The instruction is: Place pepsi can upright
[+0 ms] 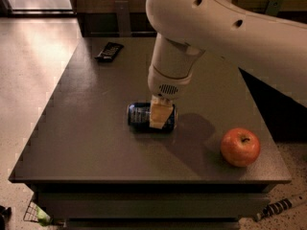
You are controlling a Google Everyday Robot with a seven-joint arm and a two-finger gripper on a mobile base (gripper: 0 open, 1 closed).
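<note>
- Tool (160, 116) down on the middle of the can, wrist upright above it; clenched or released, cannot tell.
- Directly beneath the tool, lying on its side on the bench (86, 138): pepsi can (139, 115), one dark end poking out beside the tool.
- Probably light and thin-walled, so easy to dent; smooth and round, so apt to roll or slip. Best taken across the mid-body with a gentle squeeze, then tipped onto its flat base.
- Further off, near the front edge: apple (240, 146), well apart from the can.
- Farthest back, at the rear corner: flat black remote (109, 51).
</note>
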